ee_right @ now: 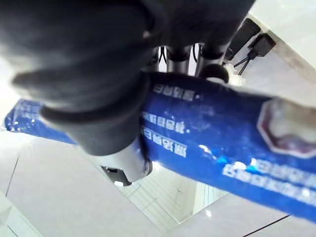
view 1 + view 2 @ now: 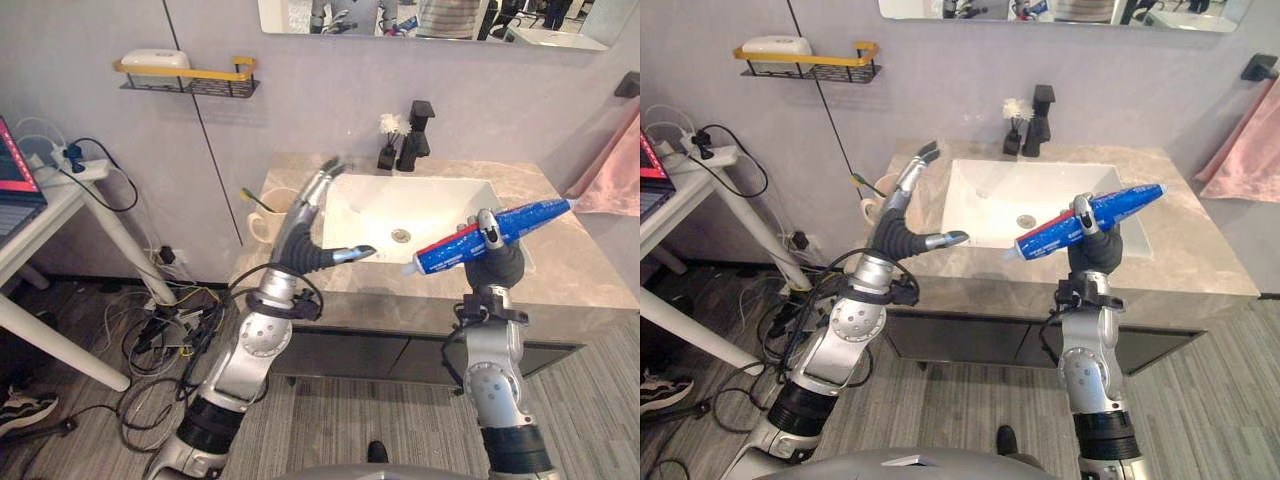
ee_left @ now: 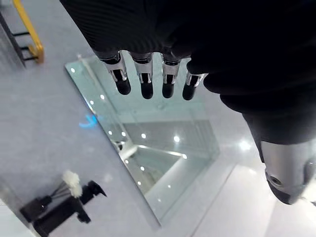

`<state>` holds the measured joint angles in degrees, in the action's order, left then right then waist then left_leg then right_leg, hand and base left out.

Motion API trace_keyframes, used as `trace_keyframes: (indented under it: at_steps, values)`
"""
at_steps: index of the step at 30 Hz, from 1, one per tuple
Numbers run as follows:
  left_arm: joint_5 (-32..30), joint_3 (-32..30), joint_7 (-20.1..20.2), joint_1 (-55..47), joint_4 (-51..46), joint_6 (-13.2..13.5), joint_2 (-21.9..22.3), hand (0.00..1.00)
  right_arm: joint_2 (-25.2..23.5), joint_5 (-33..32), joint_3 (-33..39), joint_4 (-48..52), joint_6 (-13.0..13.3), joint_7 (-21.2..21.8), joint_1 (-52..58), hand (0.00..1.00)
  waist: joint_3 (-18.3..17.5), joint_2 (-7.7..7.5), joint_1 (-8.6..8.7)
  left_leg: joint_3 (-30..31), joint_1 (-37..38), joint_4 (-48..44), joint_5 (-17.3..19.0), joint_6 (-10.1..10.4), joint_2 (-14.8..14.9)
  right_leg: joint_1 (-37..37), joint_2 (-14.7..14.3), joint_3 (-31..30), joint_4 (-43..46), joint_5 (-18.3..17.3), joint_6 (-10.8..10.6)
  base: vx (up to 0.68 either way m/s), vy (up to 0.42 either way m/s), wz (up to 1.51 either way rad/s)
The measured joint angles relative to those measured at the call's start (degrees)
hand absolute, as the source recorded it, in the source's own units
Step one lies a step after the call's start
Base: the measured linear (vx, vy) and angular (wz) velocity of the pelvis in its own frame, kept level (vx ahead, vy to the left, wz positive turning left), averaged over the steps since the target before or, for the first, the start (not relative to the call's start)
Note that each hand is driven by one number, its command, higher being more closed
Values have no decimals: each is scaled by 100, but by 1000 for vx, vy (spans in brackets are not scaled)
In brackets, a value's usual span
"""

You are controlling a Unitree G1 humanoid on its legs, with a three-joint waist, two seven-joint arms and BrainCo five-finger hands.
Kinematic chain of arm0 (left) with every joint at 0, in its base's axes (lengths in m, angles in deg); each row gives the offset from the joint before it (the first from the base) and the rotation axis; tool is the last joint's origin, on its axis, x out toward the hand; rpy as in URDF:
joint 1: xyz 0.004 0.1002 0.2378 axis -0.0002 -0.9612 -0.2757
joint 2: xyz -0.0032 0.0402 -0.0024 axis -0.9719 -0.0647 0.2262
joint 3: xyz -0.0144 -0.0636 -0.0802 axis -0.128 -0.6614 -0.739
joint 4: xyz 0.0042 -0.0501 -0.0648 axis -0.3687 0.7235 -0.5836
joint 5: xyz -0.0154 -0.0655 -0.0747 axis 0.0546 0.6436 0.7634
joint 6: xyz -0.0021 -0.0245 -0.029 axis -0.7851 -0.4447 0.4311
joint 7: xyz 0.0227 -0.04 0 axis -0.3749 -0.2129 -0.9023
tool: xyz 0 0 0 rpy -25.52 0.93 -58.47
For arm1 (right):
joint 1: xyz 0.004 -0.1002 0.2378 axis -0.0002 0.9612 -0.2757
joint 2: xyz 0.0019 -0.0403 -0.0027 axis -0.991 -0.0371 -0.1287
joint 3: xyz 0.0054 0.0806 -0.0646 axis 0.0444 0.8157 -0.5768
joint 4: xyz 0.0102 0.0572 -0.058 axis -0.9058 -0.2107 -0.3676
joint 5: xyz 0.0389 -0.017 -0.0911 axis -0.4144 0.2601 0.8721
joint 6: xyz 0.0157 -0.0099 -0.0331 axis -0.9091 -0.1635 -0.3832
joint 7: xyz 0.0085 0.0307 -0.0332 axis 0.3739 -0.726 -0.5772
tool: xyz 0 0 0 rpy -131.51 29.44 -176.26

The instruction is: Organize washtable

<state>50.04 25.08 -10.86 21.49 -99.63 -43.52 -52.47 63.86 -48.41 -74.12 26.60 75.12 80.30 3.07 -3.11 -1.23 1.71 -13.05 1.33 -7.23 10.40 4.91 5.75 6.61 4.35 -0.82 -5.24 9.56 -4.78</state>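
My right hand point(image 2: 492, 262) is shut on a blue and red toothpaste tube point(image 2: 490, 236), held in the air over the counter's front right, white cap toward the basin point(image 2: 405, 213), tail up and right. In the right wrist view the tube point(image 1: 207, 153) lies across the curled fingers and thumb. My left hand point(image 2: 308, 228) hangs open above the counter's left side, fingers straight, thumb pointing at the basin, nothing in it. A cream mug point(image 2: 268, 216) with a yellow-handled toothbrush point(image 2: 256, 199) in it stands behind that hand near the wall.
A black faucet point(image 2: 415, 137) and a small black holder with white tufts point(image 2: 388, 140) stand behind the basin. The grey stone counter point(image 2: 570, 260) has bare room at right. A wall shelf point(image 2: 187, 80) carries a white box. A pink towel point(image 2: 612, 170) hangs far right.
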Motion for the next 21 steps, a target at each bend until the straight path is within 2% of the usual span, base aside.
trace_keyframes:
  at_steps: [4,6,11,13,17,21]
  values:
    - [55,-392,-28,-590,-420,120,90,0,187,814,20,-223,-21,-216,-399,100,10,7,-96,54,-61,27,-1,0,1,34,10,52,-1,-11,7,-3,-4,7]
    - [56,-626,-64,-922,-414,135,192,0,346,1436,39,-436,-58,-364,-726,100,22,6,-154,97,-87,39,-2,2,1,37,16,108,-1,-24,13,3,-6,12]
    - [55,-1102,-115,-1622,-321,77,305,0,611,2807,5,-763,-294,-559,-1447,100,76,-3,-312,166,-154,94,-32,6,2,72,25,188,-1,-51,13,16,-7,11]
    - [52,-1192,-114,-1741,-59,33,412,0,671,3079,-88,-967,-351,-584,-1787,100,93,-5,-397,172,-227,90,-50,-1,1,138,43,197,-1,-50,11,23,-2,10]
    - [43,-1219,-97,-1816,827,-209,564,0,785,3536,-333,-1487,-550,-694,-2589,100,233,-36,-461,257,-307,109,-81,-10,-12,172,96,321,-1,-53,8,30,10,16]
    - [43,-1150,-36,-1971,2014,-362,642,0,904,3956,-525,-1892,-671,-857,-3319,100,242,-46,-539,358,-480,94,-100,-26,-39,306,130,398,0,-48,6,44,3,12]
